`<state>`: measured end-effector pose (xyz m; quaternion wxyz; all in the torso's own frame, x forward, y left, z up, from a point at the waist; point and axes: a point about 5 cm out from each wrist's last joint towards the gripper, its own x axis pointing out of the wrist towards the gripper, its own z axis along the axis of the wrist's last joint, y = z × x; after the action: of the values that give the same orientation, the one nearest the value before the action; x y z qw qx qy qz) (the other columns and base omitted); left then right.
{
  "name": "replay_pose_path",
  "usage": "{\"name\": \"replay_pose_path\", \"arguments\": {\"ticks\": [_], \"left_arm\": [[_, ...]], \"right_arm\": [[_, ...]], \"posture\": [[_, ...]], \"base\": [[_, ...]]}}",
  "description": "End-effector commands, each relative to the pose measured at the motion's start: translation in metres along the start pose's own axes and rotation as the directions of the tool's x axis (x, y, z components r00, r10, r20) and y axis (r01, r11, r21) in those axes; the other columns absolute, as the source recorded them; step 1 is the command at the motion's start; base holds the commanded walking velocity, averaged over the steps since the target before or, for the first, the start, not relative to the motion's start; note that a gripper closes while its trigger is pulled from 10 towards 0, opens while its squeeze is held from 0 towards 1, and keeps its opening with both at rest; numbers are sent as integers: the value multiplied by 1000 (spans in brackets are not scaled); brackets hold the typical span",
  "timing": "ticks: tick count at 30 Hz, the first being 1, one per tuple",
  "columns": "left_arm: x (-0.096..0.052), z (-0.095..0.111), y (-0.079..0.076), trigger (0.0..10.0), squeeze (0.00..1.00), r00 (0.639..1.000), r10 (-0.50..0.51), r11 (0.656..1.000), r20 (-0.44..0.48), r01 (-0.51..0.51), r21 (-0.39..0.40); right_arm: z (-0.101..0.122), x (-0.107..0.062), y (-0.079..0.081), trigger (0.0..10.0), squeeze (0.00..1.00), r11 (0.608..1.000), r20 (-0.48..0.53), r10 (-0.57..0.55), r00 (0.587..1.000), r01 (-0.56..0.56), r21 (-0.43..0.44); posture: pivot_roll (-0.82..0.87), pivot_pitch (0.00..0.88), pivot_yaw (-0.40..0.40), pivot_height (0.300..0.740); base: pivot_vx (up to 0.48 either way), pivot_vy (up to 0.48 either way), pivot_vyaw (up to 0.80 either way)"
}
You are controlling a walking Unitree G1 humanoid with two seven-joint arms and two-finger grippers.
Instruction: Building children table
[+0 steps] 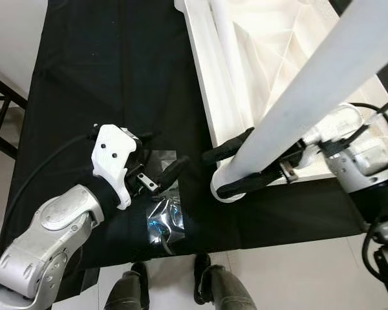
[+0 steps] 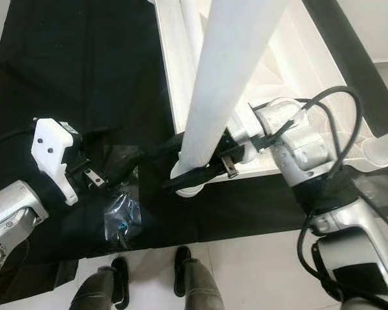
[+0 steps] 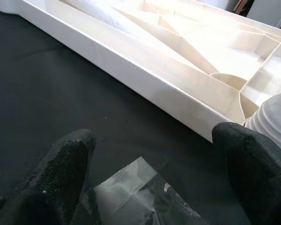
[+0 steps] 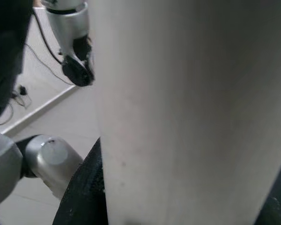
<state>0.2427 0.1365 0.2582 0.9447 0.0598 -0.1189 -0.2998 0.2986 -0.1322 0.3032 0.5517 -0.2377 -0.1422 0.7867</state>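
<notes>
Both grippers differ — right gripper [image 1: 229, 171] clamps the white leg [image 1: 310, 97], left gripper [image 1: 165, 174] gapes empty.

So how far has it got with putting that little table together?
Early days, it seems. Done: the white tabletop lies upside down on the black cloth. In hand: the right gripper clamps a white leg, its lower end by the tabletop's near corner; seated or not, I cannot tell. Left: the left gripper hovers open over a clear plastic bag, probably empty.
</notes>
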Motion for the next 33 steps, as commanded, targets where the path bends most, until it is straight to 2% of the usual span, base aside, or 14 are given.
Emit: {"name": "replay_pose_path", "arguments": {"ticks": [1,2,3,7,8,9,10,11,12,13,14,21,26,33], "left_arm": [[-5,-1,2,10000,0,1000,24,999,-20,-23,26],[-5,-1,2,10000,0,1000,24,999,-20,-23,26],[-6,-1,6,10000,0,998,54,998,-20,-53,39],[-8,0,11,10000,0,997,81,996,-16,-80,46],[-8,1,13,10000,0,996,92,995,-14,-91,50],[-9,1,15,10000,0,995,103,993,-12,-102,56],[-9,2,18,10000,0,994,111,992,-6,-111,55],[-9,2,18,10000,0,994,111,992,-6,-111,55],[-9,3,19,10000,0,993,117,992,-2,-117,54],[-8,4,21,10000,0,993,117,992,3,-117,54],[-7,4,22,10000,0,993,116,992,7,-117,54],[-7,11,31,10000,0,992,124,989,21,-126,84],[-8,18,42,10000,0,986,157,982,47,-161,101],[-6,23,47,10000,0,983,170,978,70,-177,107]], "right_arm": [[-50,3,18,10000,0,974,-172,-73,982,108,202],[-50,3,18,10000,0,974,-172,-73,982,108,202],[-55,5,21,10000,0,919,-225,-232,946,289,268],[-62,10,32,10000,0,857,-314,-336,888,427,290],[-70,14,38,10000,0,781,-393,-409,824,539,317],[-84,16,43,10000,0,577,-518,-580,629,766,283],[-91,25,54,10000,0,402,-585,-661,470,880,252],[-91,25,54,10000,0,402,-585,-661,470,880,252],[-95,28,62,10000,0,275,-628,-693,353,936,222],[-96,43,64,10000,0,184,-617,-735,280,959,216],[-95,55,63,10000,0,151,-597,-760,259,963,225],[-94,61,41,10000,0,90,-540,-827,156,985,146],[-96,53,31,10000,0,90,-532,-839,116,993,74],[-88,53,23,10000,0,26,-534,-844,43,999,39]], "posture": [[76,484,-81,740],[76,484,-81,740],[66,483,-97,740],[64,482,-104,740],[53,476,-112,740],[49,476,-111,740],[49,468,-108,740],[49,468,-108,740],[53,467,-98,740],[55,458,-79,740],[55,458,-79,740],[85,420,-46,740],[84,399,-42,740],[88,382,-44,740]], "base": [[0,0,0],[0,0,0],[0,0,0],[0,0,0],[0,0,0],[0,0,0],[0,0,0],[0,0,0],[0,0,0],[0,0,0],[0,0,0],[0,0,0],[0,0,0],[0,0,0]]}}
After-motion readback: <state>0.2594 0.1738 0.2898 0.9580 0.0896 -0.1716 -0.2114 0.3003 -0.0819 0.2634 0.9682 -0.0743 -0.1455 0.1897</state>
